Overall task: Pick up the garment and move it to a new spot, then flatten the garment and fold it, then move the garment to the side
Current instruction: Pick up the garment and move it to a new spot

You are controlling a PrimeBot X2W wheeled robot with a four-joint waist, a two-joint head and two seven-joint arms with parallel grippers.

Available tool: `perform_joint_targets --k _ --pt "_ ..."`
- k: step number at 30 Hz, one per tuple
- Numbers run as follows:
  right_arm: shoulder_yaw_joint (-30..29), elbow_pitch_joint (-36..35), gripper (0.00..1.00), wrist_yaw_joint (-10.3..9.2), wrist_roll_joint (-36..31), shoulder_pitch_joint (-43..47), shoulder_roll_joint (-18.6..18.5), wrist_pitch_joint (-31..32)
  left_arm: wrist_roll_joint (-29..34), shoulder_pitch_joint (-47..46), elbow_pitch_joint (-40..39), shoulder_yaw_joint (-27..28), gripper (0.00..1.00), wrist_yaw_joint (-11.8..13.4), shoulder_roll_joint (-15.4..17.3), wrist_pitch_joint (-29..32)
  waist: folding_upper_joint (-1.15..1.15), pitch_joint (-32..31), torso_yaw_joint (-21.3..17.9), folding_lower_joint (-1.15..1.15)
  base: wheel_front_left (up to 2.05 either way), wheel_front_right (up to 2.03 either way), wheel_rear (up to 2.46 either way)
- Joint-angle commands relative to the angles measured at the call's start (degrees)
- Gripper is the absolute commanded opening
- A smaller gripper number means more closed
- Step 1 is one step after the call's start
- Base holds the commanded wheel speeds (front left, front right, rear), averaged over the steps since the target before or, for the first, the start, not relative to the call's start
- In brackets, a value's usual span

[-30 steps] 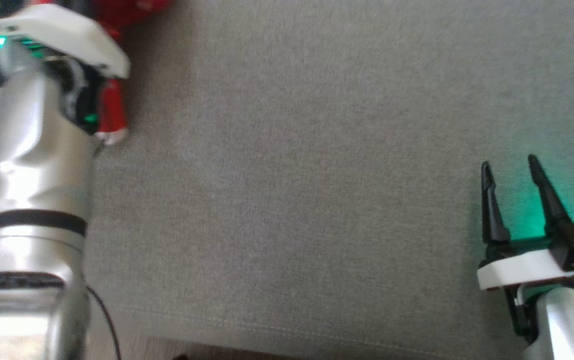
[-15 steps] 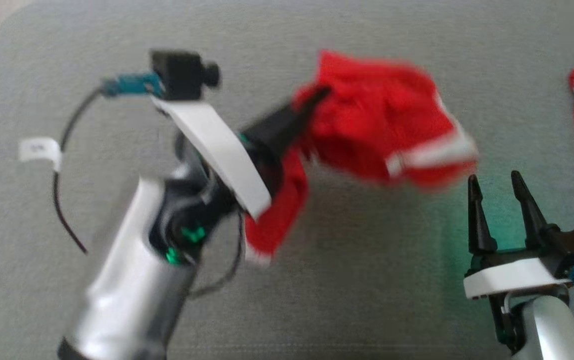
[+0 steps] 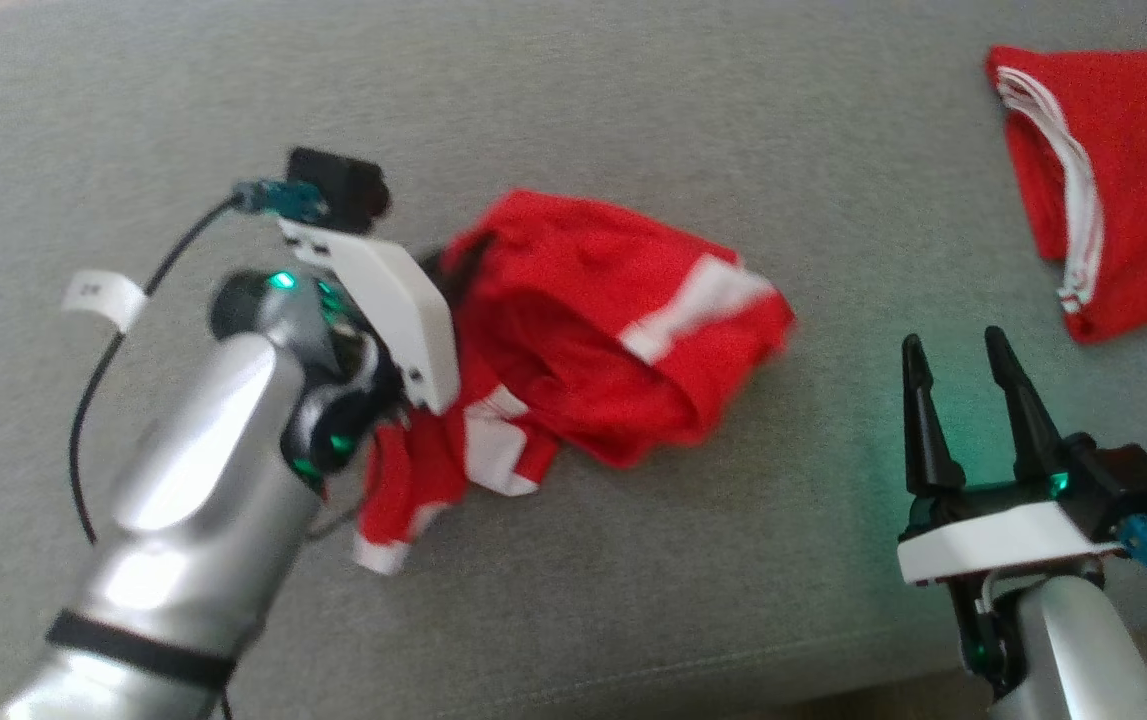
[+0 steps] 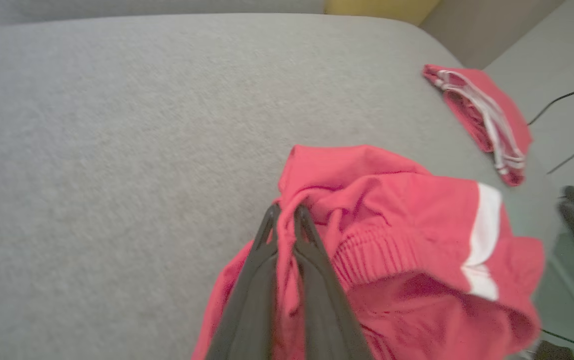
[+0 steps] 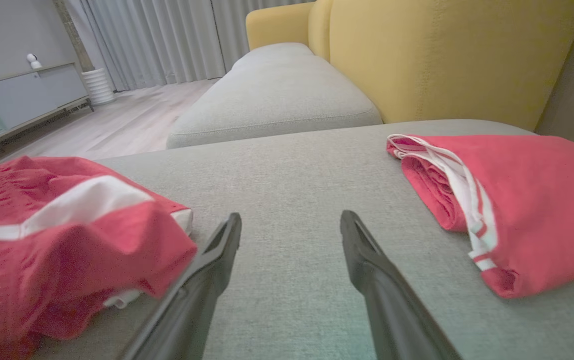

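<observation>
left jaws, clamped on the red garment [image 3: 593, 300], should lay it on bare cushion [image 3: 633, 600] well apart from the folded pile [image 3: 1133, 200] far right; right jaws stand apart.

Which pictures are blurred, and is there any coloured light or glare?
Head view: crumpled garment smeared at its right edge, green glow on the cushion near the right gripper. Left wrist view: soft overall, left gripper out of focus. Right wrist view: sharpest, even light, no glare.
</observation>
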Motion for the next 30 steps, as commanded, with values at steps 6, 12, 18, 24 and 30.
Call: perform_joint_targets --k 6,12,18,24,30 --pt "1.1 -0.6 1.0 -0.05 1.1 -1.1 -0.3 -0.6 -0.9 -5.6 10.8 5.1 1.0 -1.7 -1.0 -9.2 0.0 -0.7 -3.4 0.0 0.0 0.0 0.0" --pt "-0.7 -0.3 1.0 -0.05 0.6 0.5 -0.3 -0.6 1.1 -4.8 13.2 6.2 1.0 -1.9 -1.0 -20.8 0.0 -3.4 -2.5 0.0 0.0 0.0 0.0" --pt "-3.3 -1.4 1.0 -0.05 -1.5 2.4 -0.3 -0.6 3.8 1.9 9.5 6.1 1.0 1.2 -2.0 -31.8 0.0 -7.1 0.1 0.0 0.0 0.0 0.0" --pt "-5.8 -2.6 1.0 -0.05 -3.7 4.1 -0.3 -0.6 6.6 10.8 3.2 7.3 1.0 6.3 -2.9 -35.5 0.0 -9.5 2.9 0.0 0.0 0.0 0.0" --pt "-8.2 -3.4 1.0 -0.05 -5.4 6.2 -0.3 -0.6 13.1 22.7 -6.6 9.5 1.0 10.0 -4.3 -35.8 0.0 -11.8 6.6 0.0 0.0 0.0 0.0"
